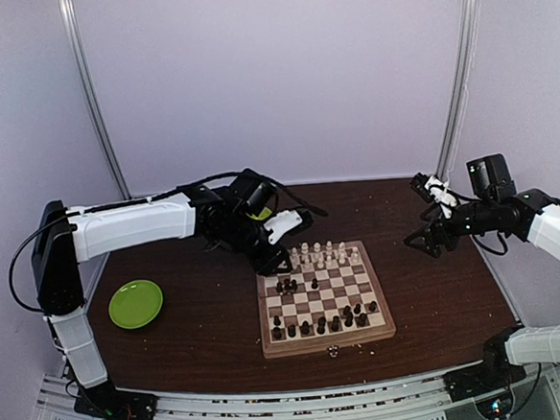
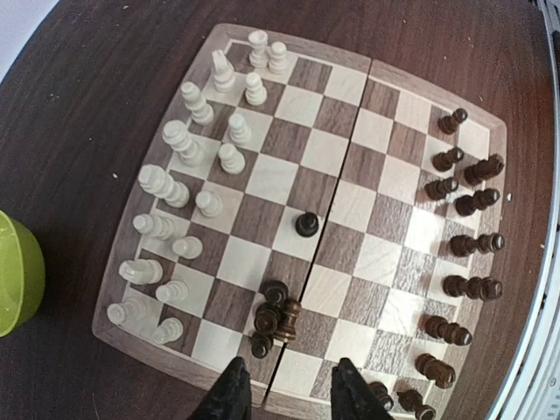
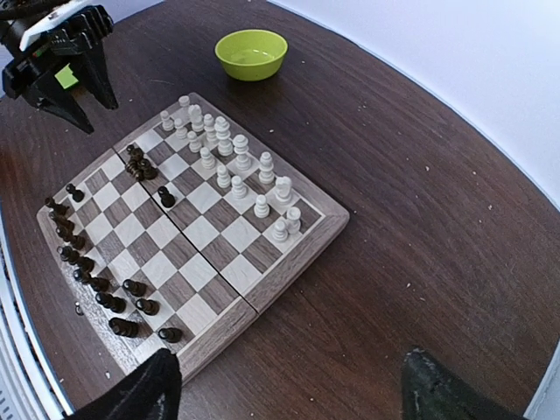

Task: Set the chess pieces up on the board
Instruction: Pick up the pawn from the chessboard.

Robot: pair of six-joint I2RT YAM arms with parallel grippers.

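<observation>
Chess pieces (image 2: 231,158) stand on the board (image 2: 271,179), which lies in the middle of the dark table (image 3: 420,219). In the left wrist view the cream ones run in two lines down the board's left side and the dark ones line its right side. A dark cluster (image 2: 273,315) crowds together at the lower middle, some pieces leaning on one another. A lone dark piece (image 2: 306,224) stands just left of the board's centre seam.

A small part of the lime-green plate behind the left gripper (image 2: 287,366) shows at the upper left of the right wrist view.

The gripper's fingers and the frame edge cut off the board's bottom rim and a few dark pieces at the lower right of the left wrist view. The lime-green bowl (image 3: 251,52) is cropped by that view's left edge and mostly hidden behind the left arm from above. The lime-green plate (image 1: 136,304) lies at the table's left, well apart from the board. From above the pieces are too small to tell by kind.

The left gripper hovers over the board's bottom edge with its jaws spread and nothing between them. The dark cluster sits just above its fingertips, apart from them. The right gripper (image 3: 290,359) is spread wide and empty over bare table, with the board well apart at centre left of its frame.
</observation>
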